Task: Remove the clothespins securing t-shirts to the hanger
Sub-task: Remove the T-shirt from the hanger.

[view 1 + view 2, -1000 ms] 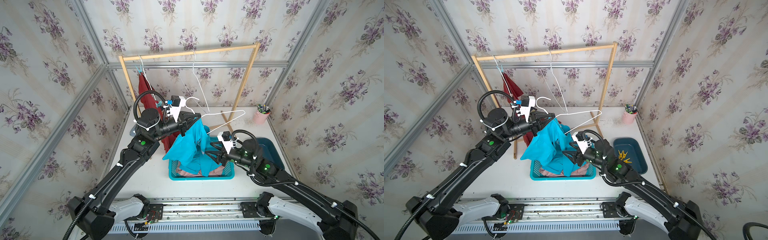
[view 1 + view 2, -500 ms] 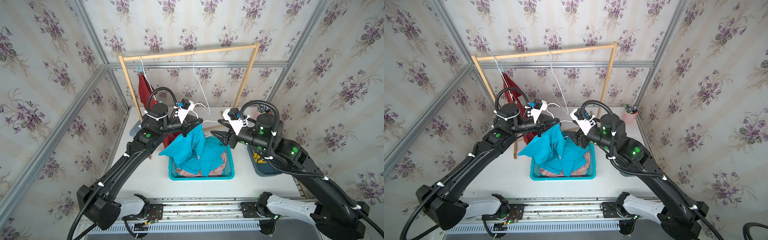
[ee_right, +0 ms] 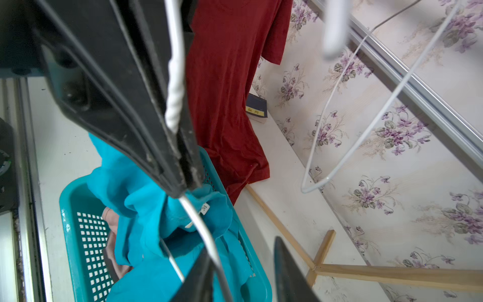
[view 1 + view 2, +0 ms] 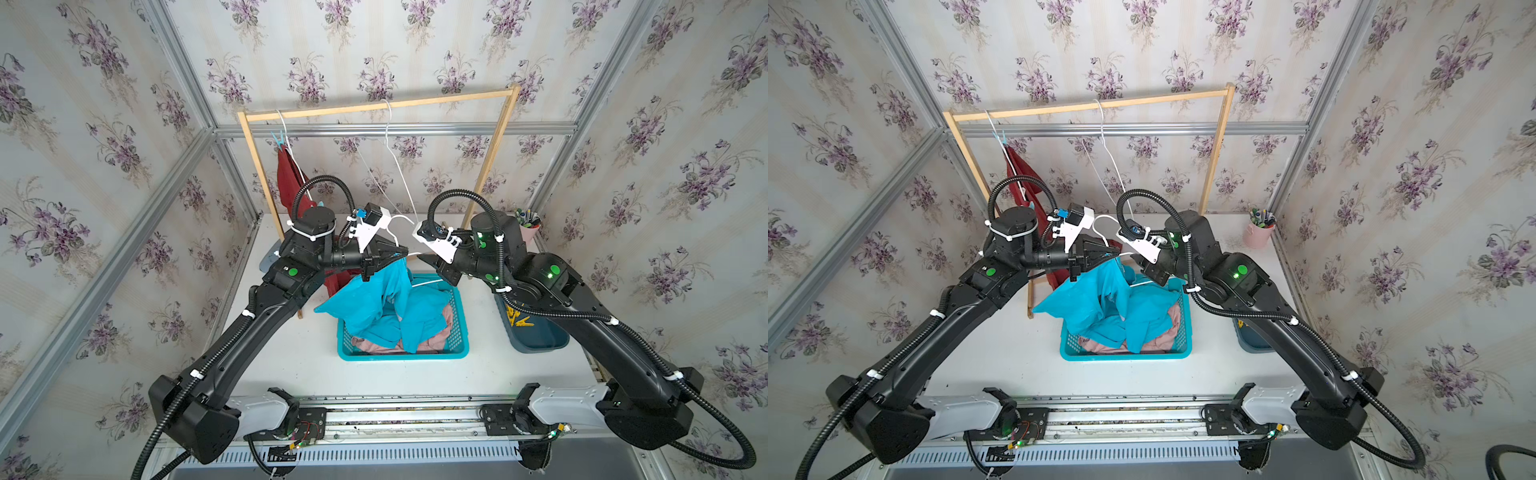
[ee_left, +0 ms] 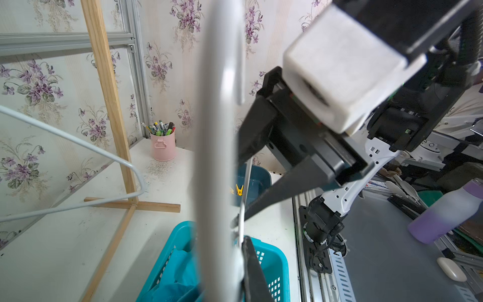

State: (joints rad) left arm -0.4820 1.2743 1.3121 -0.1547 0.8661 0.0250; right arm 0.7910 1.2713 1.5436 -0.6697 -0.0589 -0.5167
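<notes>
Turquoise t-shirt (image 4: 368, 301) under left end effector (image 4: 400, 253)

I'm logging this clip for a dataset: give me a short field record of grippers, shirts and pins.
left gripper: shut on the white wire hanger at its neck
right gripper: open, hanger wire between its fingers
turquoise t-shirt: draped from that hanger into the teal basket
pale pink t-shirt: in the basket, underneath
dark red t-shirt: on the wooden rack, light blue clothespin at top
yellow clothespins: in the dark blue bin
</notes>
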